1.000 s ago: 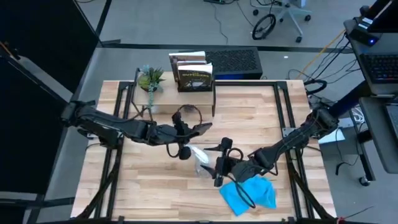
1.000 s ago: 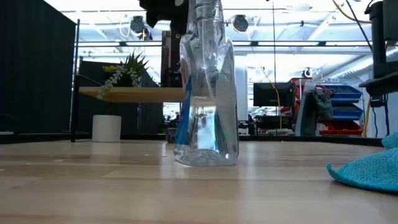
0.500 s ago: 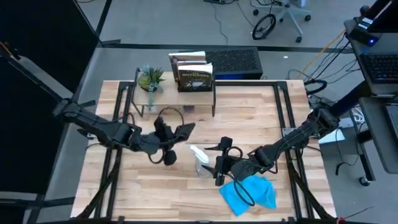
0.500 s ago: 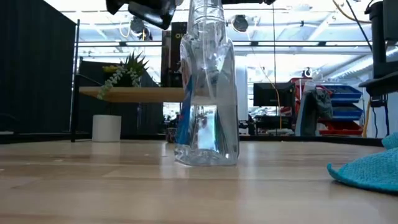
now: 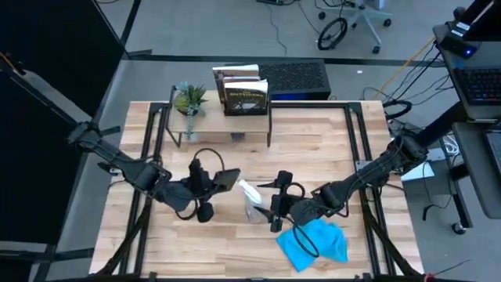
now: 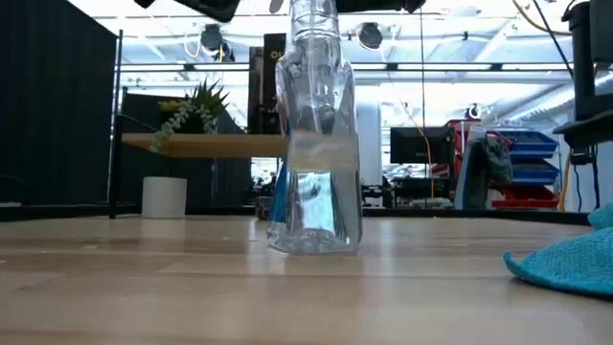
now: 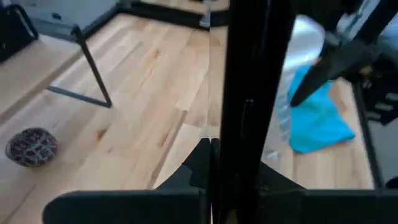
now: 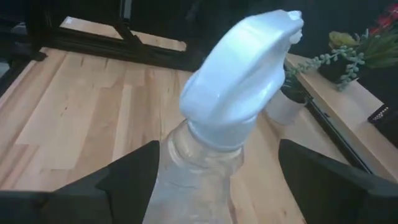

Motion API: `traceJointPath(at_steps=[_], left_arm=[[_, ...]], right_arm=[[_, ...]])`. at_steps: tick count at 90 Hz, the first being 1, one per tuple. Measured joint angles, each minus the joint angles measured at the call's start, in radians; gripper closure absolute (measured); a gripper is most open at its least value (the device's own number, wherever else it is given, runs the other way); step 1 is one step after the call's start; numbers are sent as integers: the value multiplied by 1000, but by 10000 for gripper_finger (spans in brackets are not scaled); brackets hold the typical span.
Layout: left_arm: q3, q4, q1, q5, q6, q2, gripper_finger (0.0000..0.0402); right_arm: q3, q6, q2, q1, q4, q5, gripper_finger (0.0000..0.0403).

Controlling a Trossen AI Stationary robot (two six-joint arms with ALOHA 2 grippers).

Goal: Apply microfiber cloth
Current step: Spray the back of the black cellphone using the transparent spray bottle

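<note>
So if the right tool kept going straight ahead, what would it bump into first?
The clear spray bottle. In the right wrist view it stands right between the right tool fingers, white nozzle on top, so there is hardly any way to go. The turquoise cloth lies behind that tool, out of its path.

Two slim matte-black arms, left arm [image 5: 125, 166] at frame left, right arm [image 5: 376, 172] at frame right, built of jointed tubular links, with thin black cables looping near each wrist.
</note>
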Motion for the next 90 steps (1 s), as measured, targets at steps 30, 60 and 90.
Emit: traceJointPath(at_steps=[30,60,90], left_arm=[[0,131,13,-2,83,59,395],[0,203,74,3,158,75,395],[0,204,46,17,158,60,395]], right_arm=[[0,-4,0,0,30,3,94],[0,-2,0,0,43,-24,94],[0,1,-92,-3,-89,-19,94]])
